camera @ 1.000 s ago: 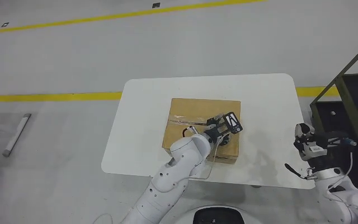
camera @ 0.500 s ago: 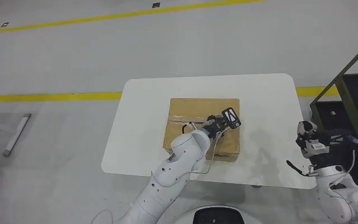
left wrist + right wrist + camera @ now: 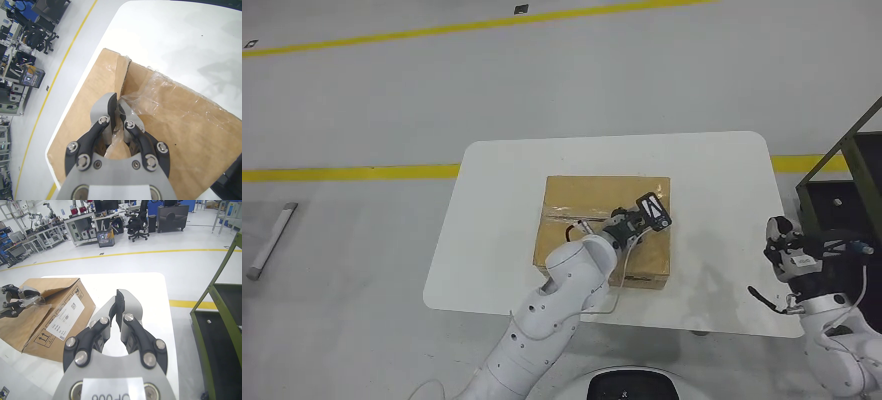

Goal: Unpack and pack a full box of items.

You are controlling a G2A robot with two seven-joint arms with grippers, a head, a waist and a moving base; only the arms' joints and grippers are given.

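I'm unsealing the box [image 3: 179, 132]: left pincer [image 3: 117, 103] grips the clear tape [image 3: 151, 94], right pincer [image 3: 118, 306] closed, empty. Next, peel along the seam [image 3: 124, 75].

One box [image 3: 587, 200], one tape [image 3: 160, 91], one table [image 3: 712, 180], two hands: left hand [image 3: 117, 100], right hand [image 3: 117, 300].

Overhead top view, close wrist views, all share box [image 3: 582, 195]

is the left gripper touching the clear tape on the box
Touching. The left wrist view shows the left gripper closed on a crumpled strip of clear tape that stands up from the seam of the box.
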